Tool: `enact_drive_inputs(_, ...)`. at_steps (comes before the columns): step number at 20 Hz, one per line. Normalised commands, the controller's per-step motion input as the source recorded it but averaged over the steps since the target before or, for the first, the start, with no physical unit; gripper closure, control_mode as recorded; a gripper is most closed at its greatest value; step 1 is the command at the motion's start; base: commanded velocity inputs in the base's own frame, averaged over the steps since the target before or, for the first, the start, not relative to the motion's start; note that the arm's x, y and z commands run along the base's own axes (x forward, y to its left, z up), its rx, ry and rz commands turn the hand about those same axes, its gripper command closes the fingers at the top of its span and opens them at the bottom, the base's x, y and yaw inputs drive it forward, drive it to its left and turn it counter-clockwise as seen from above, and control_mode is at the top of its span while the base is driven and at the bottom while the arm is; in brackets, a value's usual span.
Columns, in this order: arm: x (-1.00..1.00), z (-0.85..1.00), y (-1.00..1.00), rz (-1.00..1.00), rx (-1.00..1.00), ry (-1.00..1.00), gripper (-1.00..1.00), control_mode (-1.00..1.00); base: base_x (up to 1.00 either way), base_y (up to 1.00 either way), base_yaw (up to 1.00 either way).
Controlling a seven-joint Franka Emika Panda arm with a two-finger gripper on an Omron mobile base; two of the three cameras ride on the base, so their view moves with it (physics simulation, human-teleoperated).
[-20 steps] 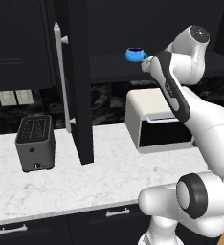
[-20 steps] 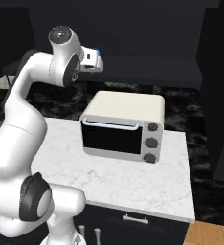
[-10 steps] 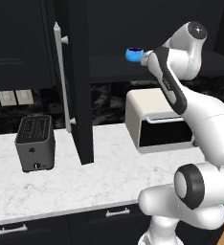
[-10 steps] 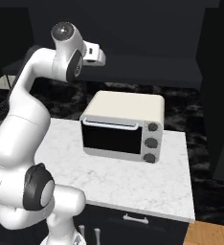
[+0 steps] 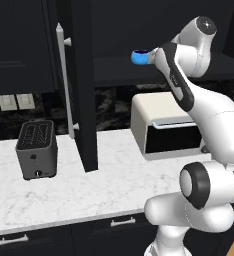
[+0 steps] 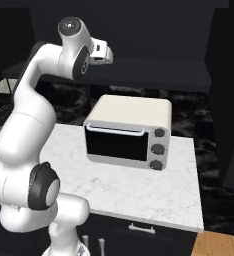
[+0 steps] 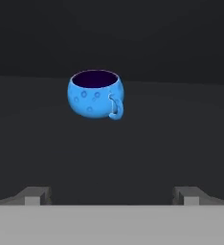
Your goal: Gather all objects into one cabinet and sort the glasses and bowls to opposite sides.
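Note:
A bright blue mug (image 7: 95, 94) with a dark inside stands upright on the dark shelf (image 5: 114, 70) of the black upper cabinet, its handle turned toward me. My gripper (image 7: 111, 196) is open, its fingertips (image 7: 35, 194) spread wide and short of the mug, with nothing between them. From the left base view the mug (image 5: 140, 57) sits just left of my hand. My hand (image 6: 101, 52) reaches in over the shelf (image 6: 154, 75) in the right base view. The cabinet's tall black door (image 5: 81, 85) with its silver bar handle (image 5: 64, 80) stands open to the mug's left.
A cream toaster oven (image 5: 166, 127) (image 6: 129, 131) sits on the white marble counter (image 5: 89, 190) right below the shelf. A black toaster (image 5: 36, 149) stands at the left. Black drawers with short silver handles (image 5: 11, 240) run under the counter.
The arm's upper joint has lifted and the hand has moved slightly forward and up toward the blue mug. The mug has stayed in place on the shelf.

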Motion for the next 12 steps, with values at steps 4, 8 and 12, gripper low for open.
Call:
enact_drive_inputs(4, 0.15, -0.11, -0.04, 0.0, 0.0, -0.03, -1.0, -1.0, 0.0, 0.0, 0.0)
enact_drive_inputs(8, 0.23, -0.11, 0.0, 0.0, 0.0, -0.01, -1.0, -1.0, 0.0, 0.0, 0.0)
enact_drive_inputs(12, 0.28, -0.02, 0.0, 0.0, 0.0, 0.0, -1.0, -1.0, 0.0, 0.0, 0.0)
